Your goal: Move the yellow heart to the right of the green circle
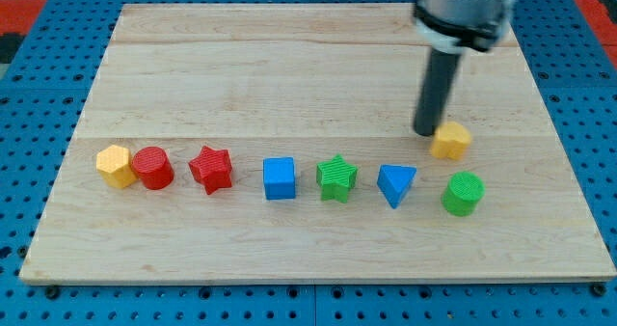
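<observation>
The yellow heart [451, 141] lies on the wooden board [308, 66], right of centre. It is just above the green circle [464, 193], slightly to its left, with a small gap between them. My tip [426, 132] touches the heart's upper left side. The rod rises from there toward the view's top.
A row of blocks runs across the board's lower half: yellow hexagon [115, 166], red circle [152, 167], red star [211, 168], blue cube [280, 178], green star [336, 177], blue triangle [395, 183]. The board's right edge is well away from the green circle.
</observation>
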Controlling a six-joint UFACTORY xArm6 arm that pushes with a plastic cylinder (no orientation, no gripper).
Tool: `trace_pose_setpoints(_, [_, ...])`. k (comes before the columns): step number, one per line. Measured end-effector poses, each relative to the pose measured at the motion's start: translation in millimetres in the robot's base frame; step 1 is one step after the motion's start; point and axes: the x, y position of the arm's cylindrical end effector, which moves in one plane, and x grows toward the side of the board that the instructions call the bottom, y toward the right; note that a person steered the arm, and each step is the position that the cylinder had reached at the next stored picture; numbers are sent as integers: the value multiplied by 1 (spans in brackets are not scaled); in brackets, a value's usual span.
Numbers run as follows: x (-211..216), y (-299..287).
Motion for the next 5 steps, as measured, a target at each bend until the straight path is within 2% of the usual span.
trace_pose_setpoints(1, [11,29])
trace_pose_setpoints(2, [2,33])
trace_pose_setpoints(4, [51,25])
trace_pose_setpoints(5, [62,29])
